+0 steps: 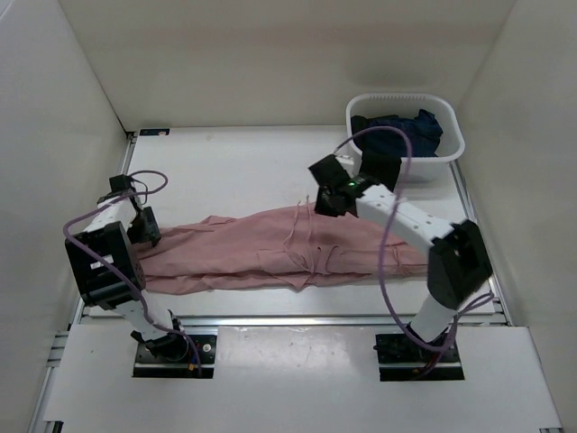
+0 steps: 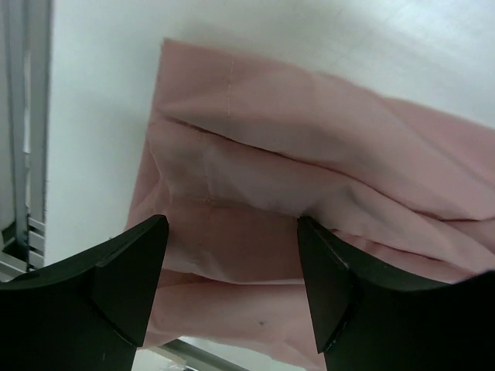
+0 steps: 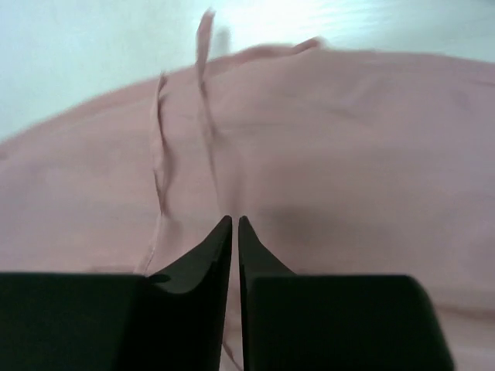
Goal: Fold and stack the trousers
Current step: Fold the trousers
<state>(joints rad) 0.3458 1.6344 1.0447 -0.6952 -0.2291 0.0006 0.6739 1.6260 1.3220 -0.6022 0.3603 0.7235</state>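
Observation:
The dusty-pink trousers (image 1: 270, 248) lie flat and wrinkled across the table, left to right, between the two arms. My left gripper (image 1: 144, 225) hangs over their left end with its jaws wide open and nothing between them. In the left wrist view (image 2: 232, 224) the layered pink fabric (image 2: 309, 154) and a hemmed edge lie just below. My right gripper (image 1: 329, 200) is over the far edge of the right part of the trousers. In the right wrist view (image 3: 234, 220) its jaws stand shut well above the fabric (image 3: 348, 131), next to a thin drawstring (image 3: 205, 93).
A white basket (image 1: 451, 122) stands at the back right with a dark navy garment (image 1: 419, 131) in it. A black cloth piece (image 1: 379, 167) hangs over its front rim. White walls enclose the table; a metal rail (image 1: 315, 318) runs along the near edge.

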